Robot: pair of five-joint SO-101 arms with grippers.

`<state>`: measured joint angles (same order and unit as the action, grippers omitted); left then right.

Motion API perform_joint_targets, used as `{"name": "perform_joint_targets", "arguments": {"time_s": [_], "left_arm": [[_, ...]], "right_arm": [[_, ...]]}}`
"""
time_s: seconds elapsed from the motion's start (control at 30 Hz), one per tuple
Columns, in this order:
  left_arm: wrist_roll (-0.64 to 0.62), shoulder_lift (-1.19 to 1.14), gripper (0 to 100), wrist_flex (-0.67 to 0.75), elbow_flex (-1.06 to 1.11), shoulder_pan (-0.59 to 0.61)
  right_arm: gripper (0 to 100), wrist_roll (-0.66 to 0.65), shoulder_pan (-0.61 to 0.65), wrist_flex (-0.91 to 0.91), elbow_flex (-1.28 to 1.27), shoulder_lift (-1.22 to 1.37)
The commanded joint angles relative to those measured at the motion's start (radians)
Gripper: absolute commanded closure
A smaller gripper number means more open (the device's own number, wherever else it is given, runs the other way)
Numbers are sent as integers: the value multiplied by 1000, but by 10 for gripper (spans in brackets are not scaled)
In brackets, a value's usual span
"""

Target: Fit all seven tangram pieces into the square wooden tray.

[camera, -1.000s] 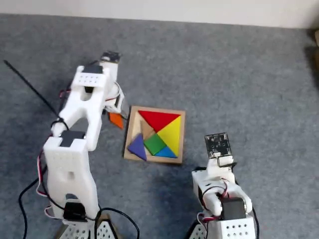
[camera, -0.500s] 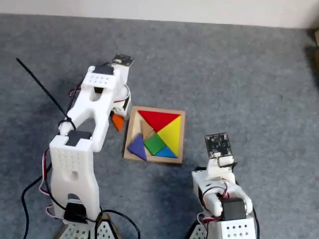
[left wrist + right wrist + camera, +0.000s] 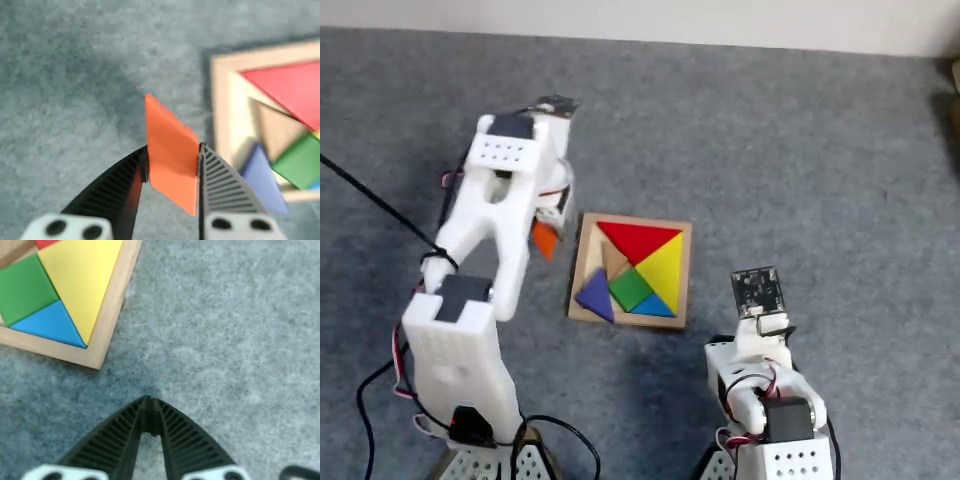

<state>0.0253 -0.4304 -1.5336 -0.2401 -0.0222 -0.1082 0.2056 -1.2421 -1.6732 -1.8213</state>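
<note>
Left pincer (image 3: 173, 148), orange piece (image 3: 171, 172) farther left; grey carpet (image 3: 820, 150), pale wall (image 3: 720, 20) beyond

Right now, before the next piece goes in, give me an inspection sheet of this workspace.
Surface: grey carpet.
Job's things: wooden tray holds red triangle, yellow triangle, green square, blue triangle; purple triangle lies across its rim; orange piece gripped beside it.
Clutter: nothing seen.
Grippers: left gripper shut on the orange piece; right gripper shut, empty, above carpet.
Cables: black cable across the carpet.
Surroundings: pale wall at the far edge.
</note>
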Motion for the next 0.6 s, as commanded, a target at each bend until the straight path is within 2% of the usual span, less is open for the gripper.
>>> {"name": "perform_joint_targets", "arguments": {"time_s": [0.0,0.13,0.27,0.37,0.57], "left_arm": [[-14,84,898,-43,-8,-120],[-84,79,889,-35,7,-186],[-106,33,792,-35,16,-229],[-161,-21,756,-26,-1,-214],[-166,-74,726,-28,-90,-171]], "right_arm": [[993,3,-12,-7,-114,-13],[993,3,-12,-7,-114,-13],[993,3,-12,-7,-114,-13],[993,3,-12,-7,-114,-13],[993,3,-12,-7,-114,-13]]}}
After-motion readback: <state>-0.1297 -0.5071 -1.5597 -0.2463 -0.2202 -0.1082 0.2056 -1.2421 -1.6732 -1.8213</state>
